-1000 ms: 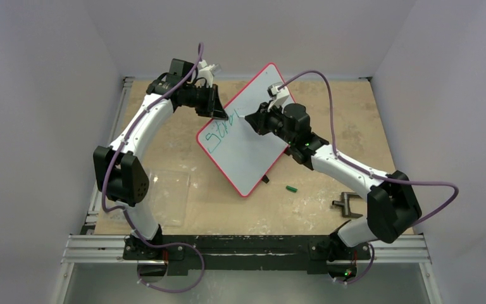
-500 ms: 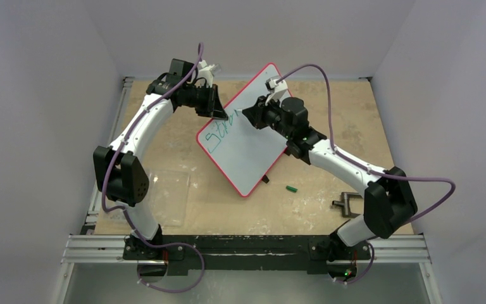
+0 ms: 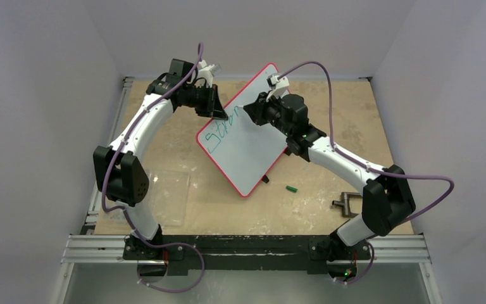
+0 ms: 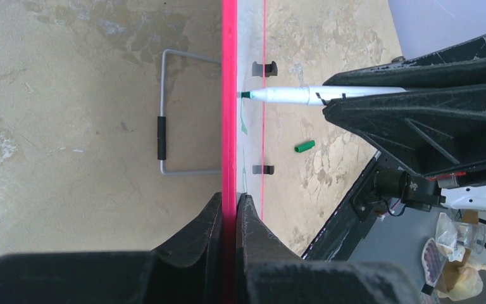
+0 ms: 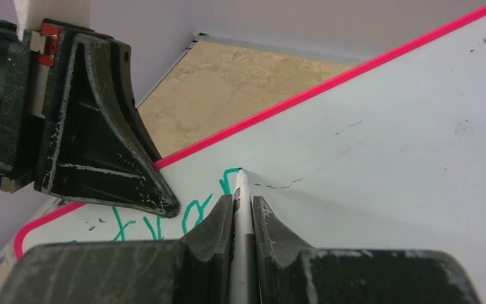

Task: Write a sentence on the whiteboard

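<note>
whiteboard (image 3: 253, 155) mid-table, propped tilted, long axis near-left to far-right | sentence (image 3: 218, 135): first green letters by its left edge | left gripper (image 4: 230, 197) clamped on the red rim | right gripper (image 5: 240, 197) closed on marker (image 5: 240, 185), tip touching the last letter

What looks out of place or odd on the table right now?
Mostly a green marker cap lying loose on the table, beside the near corner of the whiteboard, apart from the marker held in the right gripper. The whiteboard also sits askew to the table's edges, its red rim clamped by the left gripper.
</note>
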Action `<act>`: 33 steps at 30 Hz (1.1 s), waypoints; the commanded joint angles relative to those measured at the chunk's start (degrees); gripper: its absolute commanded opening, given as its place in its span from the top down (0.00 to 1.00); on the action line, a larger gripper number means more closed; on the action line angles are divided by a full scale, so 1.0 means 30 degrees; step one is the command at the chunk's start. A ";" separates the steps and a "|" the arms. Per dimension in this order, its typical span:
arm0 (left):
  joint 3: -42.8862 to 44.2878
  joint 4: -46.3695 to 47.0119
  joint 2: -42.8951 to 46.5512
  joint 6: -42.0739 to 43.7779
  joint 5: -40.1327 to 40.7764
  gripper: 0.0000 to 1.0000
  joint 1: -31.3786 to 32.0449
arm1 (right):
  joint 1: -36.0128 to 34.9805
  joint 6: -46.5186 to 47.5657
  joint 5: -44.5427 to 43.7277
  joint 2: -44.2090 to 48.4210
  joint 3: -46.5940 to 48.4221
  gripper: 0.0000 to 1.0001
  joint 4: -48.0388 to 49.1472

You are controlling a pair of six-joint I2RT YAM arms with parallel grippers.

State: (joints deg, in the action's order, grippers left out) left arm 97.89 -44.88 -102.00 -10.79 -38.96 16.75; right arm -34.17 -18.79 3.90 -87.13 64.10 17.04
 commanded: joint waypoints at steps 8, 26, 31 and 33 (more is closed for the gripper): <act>-0.0184 -0.0887 0.0596 0.1662 0.0389 1.00 0.0480 | 0.0302 -0.0213 -0.0507 0.0278 -0.0594 1.00 -0.0757; -0.0175 -0.0917 0.0600 0.1662 0.0463 1.00 0.0480 | 0.0289 -0.0361 0.0098 0.1316 -0.1939 1.00 -0.0766; -0.0201 -0.0915 0.0623 0.1662 0.0550 1.00 0.0480 | 0.0311 -0.0367 -0.0182 0.1769 -0.1428 1.00 -0.0882; -0.0194 -0.0914 0.0626 0.1662 0.0579 1.00 0.0476 | 0.0315 -0.0350 -0.0278 0.1933 -0.1056 1.00 -0.0947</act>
State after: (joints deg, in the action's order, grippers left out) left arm 97.89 -44.93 -101.86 -10.81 -39.13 16.80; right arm -33.06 -19.51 3.14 -83.72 58.78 15.38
